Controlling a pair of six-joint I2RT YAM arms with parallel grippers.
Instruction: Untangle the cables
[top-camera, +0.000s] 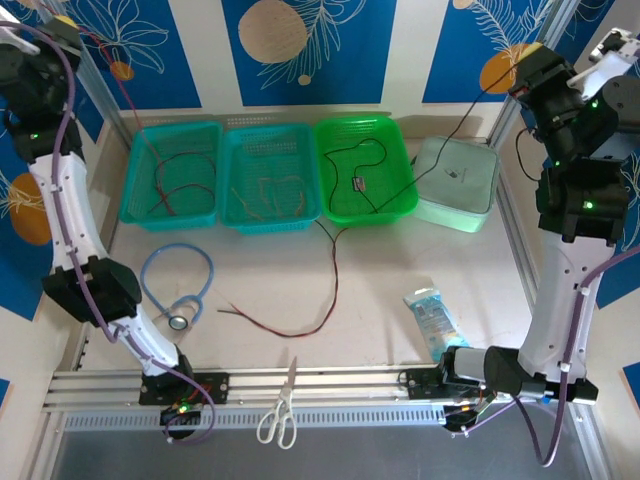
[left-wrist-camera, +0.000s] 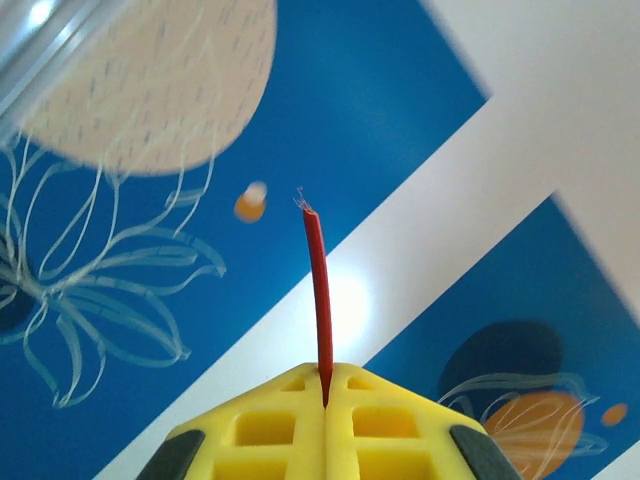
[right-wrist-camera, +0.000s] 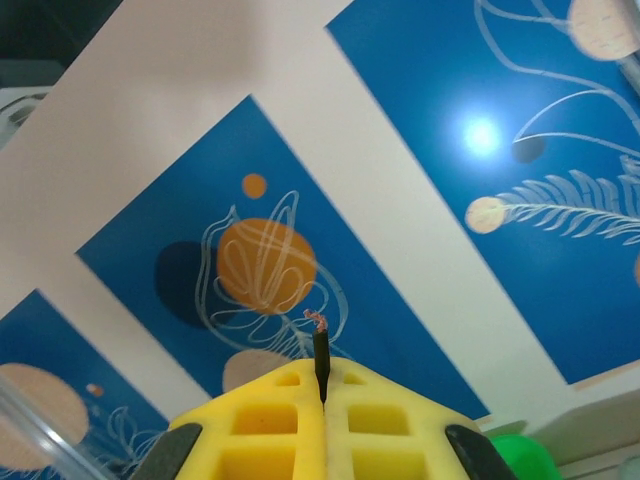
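Backing the pale table (top-camera: 400, 260) stand blue leaf-print panels (top-camera: 190, 50); left jaws pinch a red cable (left-wrist-camera: 319, 290), right jaws a black cable (right-wrist-camera: 320, 352), tips protruding.

You see a red cable (left-wrist-camera: 320, 300), a black cable (right-wrist-camera: 321, 360), yellow pads (left-wrist-camera: 262, 430), a green basket (top-camera: 360, 121), and blue wall panels (top-camera: 330, 60) with white leaf outlines.

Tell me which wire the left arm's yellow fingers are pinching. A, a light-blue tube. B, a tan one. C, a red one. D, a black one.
C: in the left wrist view a thin red wire sticks up from between the left arm's yellow fingers, which are shut on it.
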